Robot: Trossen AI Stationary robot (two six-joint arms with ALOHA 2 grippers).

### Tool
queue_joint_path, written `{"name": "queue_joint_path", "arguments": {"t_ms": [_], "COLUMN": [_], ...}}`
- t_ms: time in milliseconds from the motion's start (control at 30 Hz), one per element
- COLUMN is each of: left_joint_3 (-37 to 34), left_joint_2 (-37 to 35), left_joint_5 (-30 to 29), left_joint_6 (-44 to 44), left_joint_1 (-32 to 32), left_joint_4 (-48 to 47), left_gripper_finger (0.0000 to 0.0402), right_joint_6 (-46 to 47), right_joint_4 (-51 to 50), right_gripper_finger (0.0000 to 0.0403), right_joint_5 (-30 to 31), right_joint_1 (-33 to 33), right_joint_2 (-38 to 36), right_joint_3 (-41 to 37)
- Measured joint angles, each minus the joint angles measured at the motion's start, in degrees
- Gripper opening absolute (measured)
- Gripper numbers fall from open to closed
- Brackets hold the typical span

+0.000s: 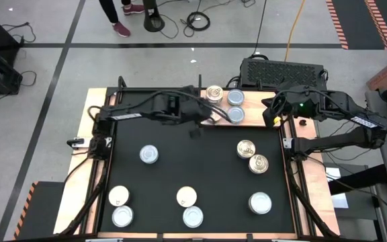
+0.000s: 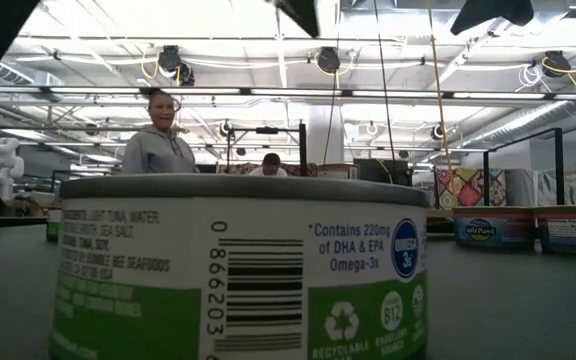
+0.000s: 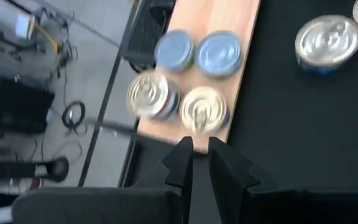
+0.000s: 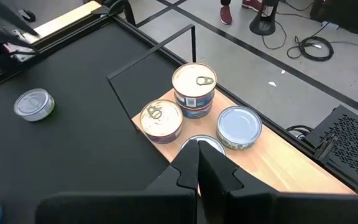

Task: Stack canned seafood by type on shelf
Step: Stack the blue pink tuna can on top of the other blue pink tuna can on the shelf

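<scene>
The shelf (image 1: 224, 106) is a light wooden board at the mat's far edge. On it stand two pale-blue tins (image 3: 174, 51) (image 3: 219, 53) and two gold-topped tins (image 3: 146, 93) (image 3: 202, 109). In the right wrist view the far gold tin (image 4: 194, 87) stands taller than its neighbour (image 4: 160, 119). My left gripper (image 3: 200, 149) hangs raised over the shelf's left part (image 1: 207, 115), fingers almost together, nothing between them. My right gripper (image 4: 197, 155) waits shut and empty at the shelf's right end (image 1: 272, 113).
Several loose tins stand on the black mat: two gold (image 1: 246, 148) (image 1: 258, 163), silver (image 1: 149, 154) (image 1: 260, 202) (image 1: 193, 216), white (image 1: 119, 195) (image 1: 187, 197). A green-labelled tin (image 2: 238, 270) fills the low view. A black vented box (image 1: 282, 69) sits behind the shelf. People stand beyond the table.
</scene>
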Motion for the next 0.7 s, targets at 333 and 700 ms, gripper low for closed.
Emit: {"name": "queue_joint_path", "arguments": {"t_ms": [333, 700], "left_joint_3": [-13.60, -62.83], "left_joint_2": [-14.70, -46.93], "left_joint_5": [-1.25, 1.43], "left_joint_6": [-6.50, -22.98], "left_joint_1": [-4.58, -12.44], "left_joint_4": [-4.34, 24.00], "left_gripper_finger": [0.0054, 0.0054], "right_joint_6": [0.75, 9.95], "right_joint_4": [7.55, 12.59], "right_gripper_finger": [0.0000, 0.0000], "right_joint_5": [-6.45, -7.25], "right_joint_1": [6.26, 20.07], "right_joint_2": [6.81, 17.99], "right_joint_3": [0.02, 0.02]}}
